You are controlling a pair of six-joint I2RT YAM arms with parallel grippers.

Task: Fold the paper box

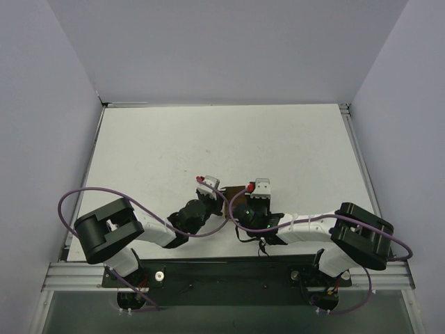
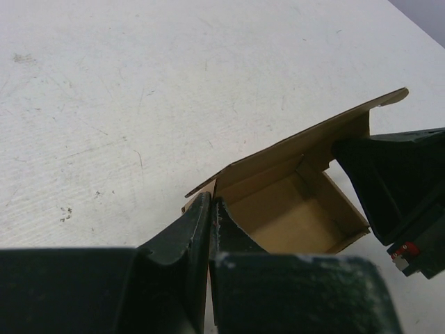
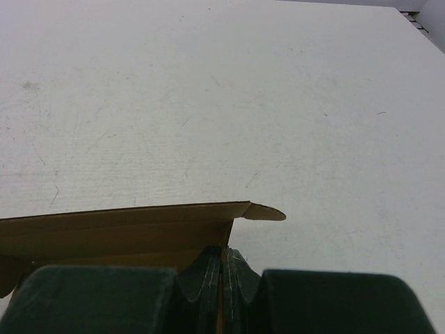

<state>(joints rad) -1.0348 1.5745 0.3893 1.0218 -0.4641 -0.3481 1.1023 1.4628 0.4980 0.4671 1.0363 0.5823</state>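
Half-formed paper box lies near-centre on the table, with left gripper and right gripper each pinched shut on a wall edge; uneven opposing pulls could tear or crumple the cardboard.

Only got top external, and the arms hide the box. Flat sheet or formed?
Observer: Formed. The left wrist view shows the box as an open tray with its walls up and nothing inside.
Operator: Lid?
Observer: Open. The lid flap stands up along the back wall, not tucked in.
Operator: Both grips on it?
Observer: Yes. The left gripper pinches a corner wall, and the right gripper is shut on the flap near its rounded tab.
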